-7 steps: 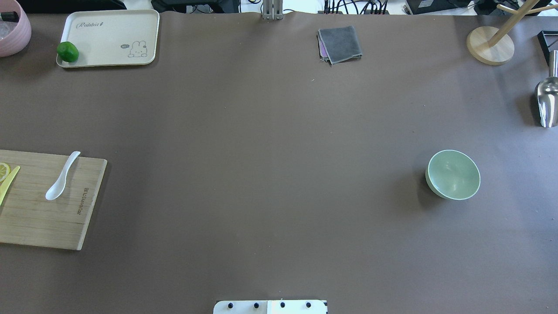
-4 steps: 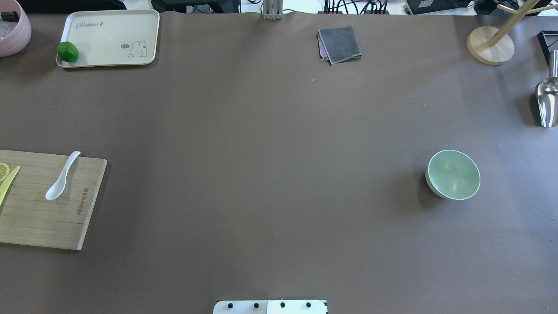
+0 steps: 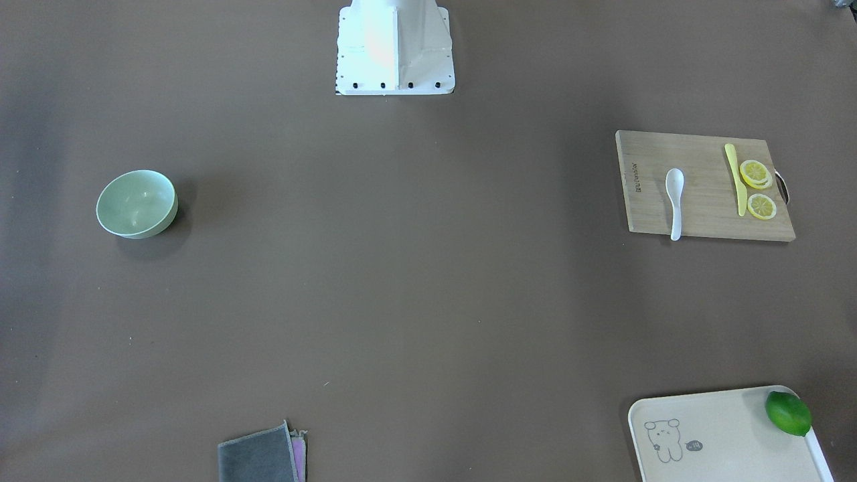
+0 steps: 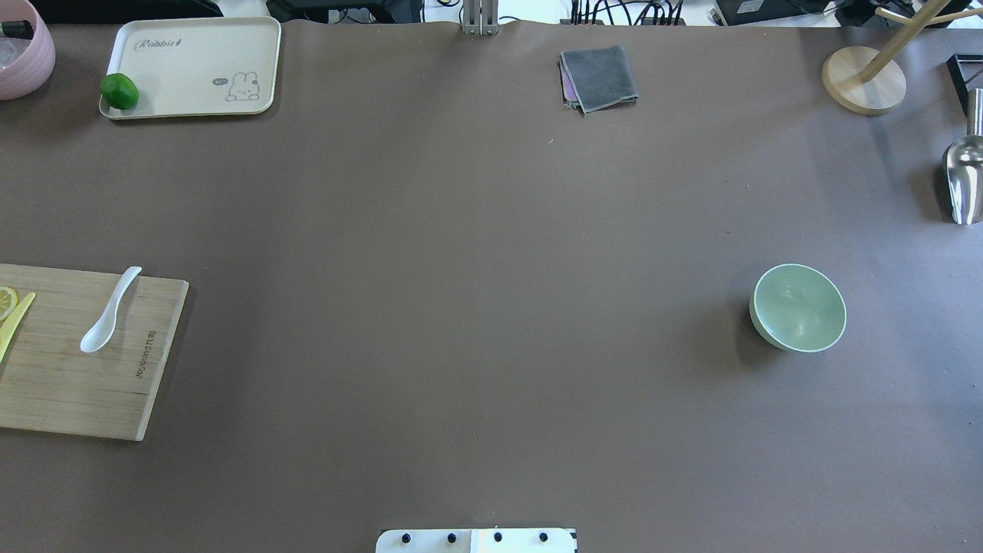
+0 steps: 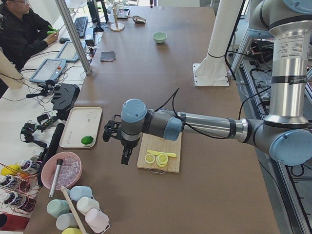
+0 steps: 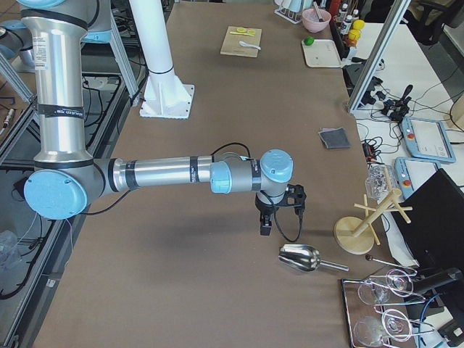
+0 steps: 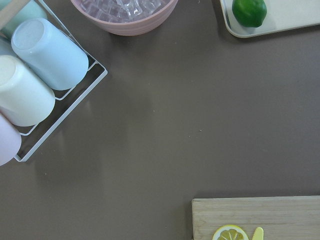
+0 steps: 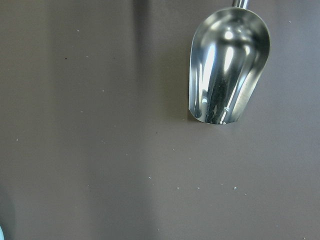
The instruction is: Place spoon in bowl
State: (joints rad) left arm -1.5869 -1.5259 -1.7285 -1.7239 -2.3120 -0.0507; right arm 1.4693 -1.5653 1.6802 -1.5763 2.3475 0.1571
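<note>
Spoon [image 4: 110, 311]: lying ungrasped on board [image 4: 77, 384] near left gripper [image 5: 126, 157], which is open; bowl [image 4: 799, 307] standing empty; transfer pending.

My left side: spoon [image 4: 110, 311] on the board [image 4: 69, 384], w/ knife [image 3: 736, 181] + lemon slices [image 3: 761, 206] next to it; bowl [image 4: 799, 307] way off on my right.

A brown-covered table [image 4: 491, 230] stands beside a white desk [image 6: 424, 65] seemingly cluttered with electronics [image 6: 428, 138], evenly lit.
</note>
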